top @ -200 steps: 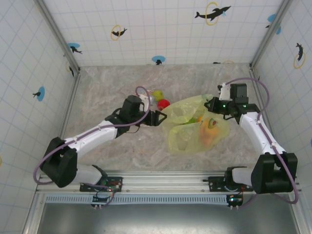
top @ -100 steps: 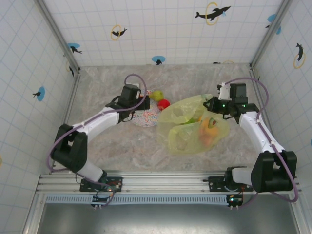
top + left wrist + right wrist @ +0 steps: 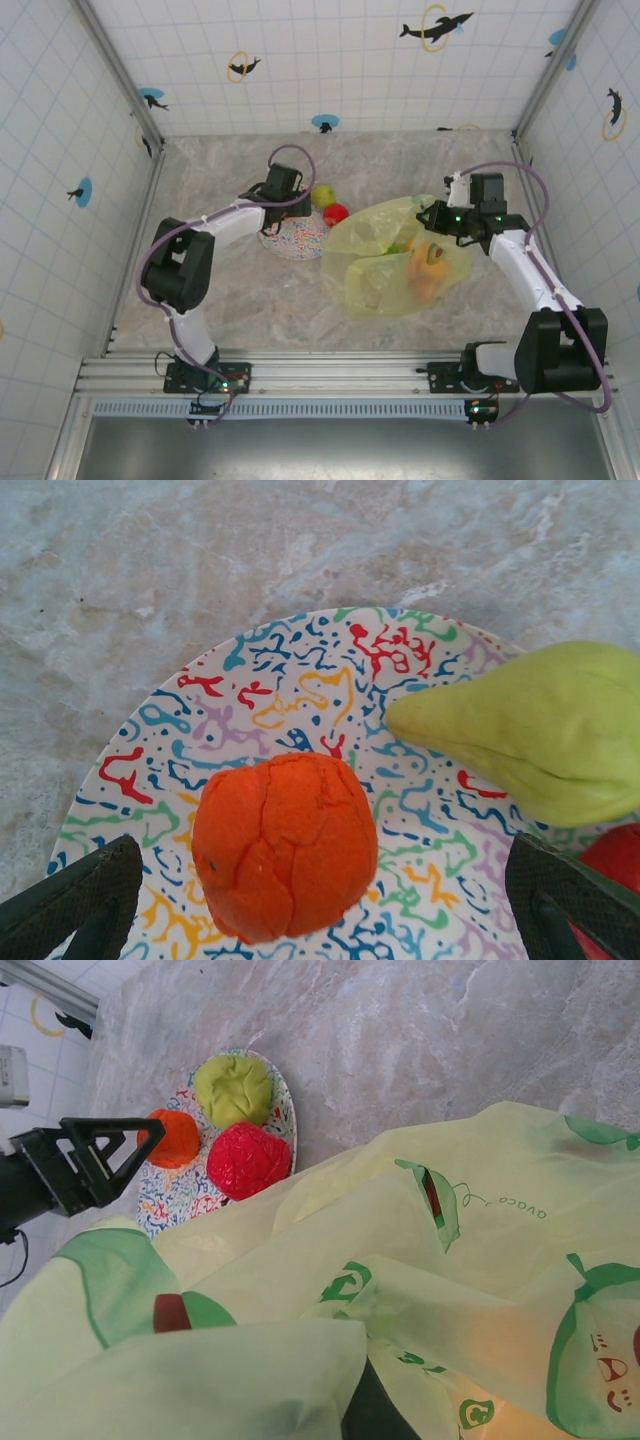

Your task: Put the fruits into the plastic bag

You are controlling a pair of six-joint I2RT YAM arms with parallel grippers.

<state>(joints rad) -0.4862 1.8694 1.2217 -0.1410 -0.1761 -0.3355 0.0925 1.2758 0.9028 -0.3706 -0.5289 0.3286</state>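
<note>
Having swung from bag (image 3: 385, 275) to plate (image 3: 300, 685), left pincer (image 3: 320, 900) wider.

1. left arm (image 3: 215, 225) bends sharply at the elbow, its forearm angled forward and to the right, wrist tipped downward.
2. left gripper (image 3: 320, 910) hangs with jaws spread wide, dark fingers (image 3: 75, 900) at the lower corners of the wrist view, gripping nothing.
3. right arm (image 3: 525, 265) stretches forward and inward.
4. right gripper (image 3: 432, 217) is pinched closed on the rim of the plastic bag (image 3: 385, 285).
</note>
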